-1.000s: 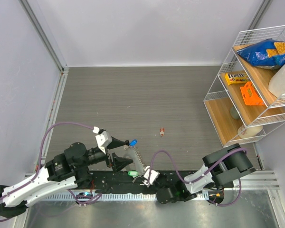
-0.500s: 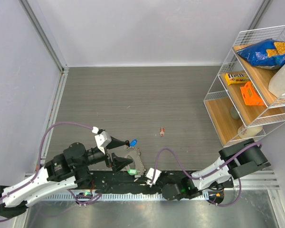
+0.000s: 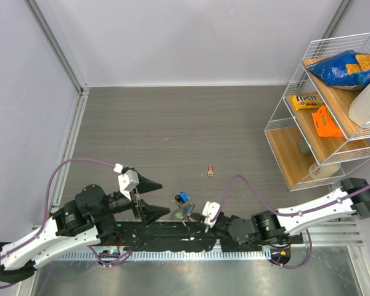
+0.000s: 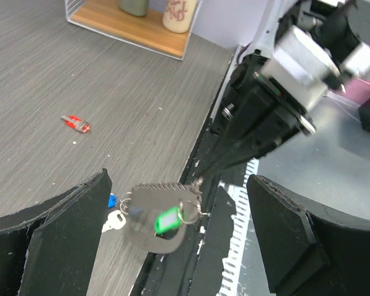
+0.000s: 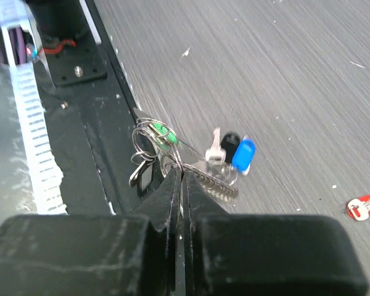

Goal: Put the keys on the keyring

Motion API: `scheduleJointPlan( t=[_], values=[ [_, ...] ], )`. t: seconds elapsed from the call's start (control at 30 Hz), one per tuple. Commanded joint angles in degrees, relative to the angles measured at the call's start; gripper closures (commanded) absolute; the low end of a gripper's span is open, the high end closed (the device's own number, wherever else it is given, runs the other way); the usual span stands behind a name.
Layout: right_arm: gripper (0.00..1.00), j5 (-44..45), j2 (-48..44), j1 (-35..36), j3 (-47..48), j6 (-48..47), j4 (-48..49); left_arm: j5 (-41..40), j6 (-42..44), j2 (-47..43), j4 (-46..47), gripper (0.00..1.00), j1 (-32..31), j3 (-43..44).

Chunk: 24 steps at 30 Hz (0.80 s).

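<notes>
The keyring (image 5: pixel 149 139) is a bunch of wire rings with a silver beaded strip (image 5: pixel 214 184). It hangs at the black mat's edge with a green key (image 5: pixel 162 132), a blue key (image 5: pixel 243 154) and a black-headed key (image 5: pixel 229 145) on it. My right gripper (image 5: pixel 181 176) is shut on the keyring's wire where the strip joins. From above, the keyring (image 3: pixel 184 208) sits between both grippers. My left gripper (image 3: pixel 152 198) stands open just left of it, nothing between its fingers (image 4: pixel 61 240). A red key (image 3: pixel 210 171) lies apart on the grey floor.
A wire rack (image 3: pixel 320 111) with wooden shelves holds snack bags and cups at the far right. The black mat (image 3: pixel 166 234) and a ribbed metal rail run along the near edge. Purple cables loop over both arms.
My right gripper has shut on the keyring and lifted it as the right arm stretched out. The blue key moved with the bunch. My left gripper rose slightly.
</notes>
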Motion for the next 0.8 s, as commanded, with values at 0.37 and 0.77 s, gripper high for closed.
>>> scheduleJointPlan(
  t=[0.37,0.77],
  values=[
    [0.94,-26.7,-5.7,-11.0,28.3,6.8,-34.3,12.8,-1.3,5.5,4.0,0.0,-0.1,8.6],
    [0.94,-38.8,-3.7,-14.8,38.7,10.7,-41.0,22.9,-4.5,8.3,11.6,0.0,-0.1,10.0]
  ],
)
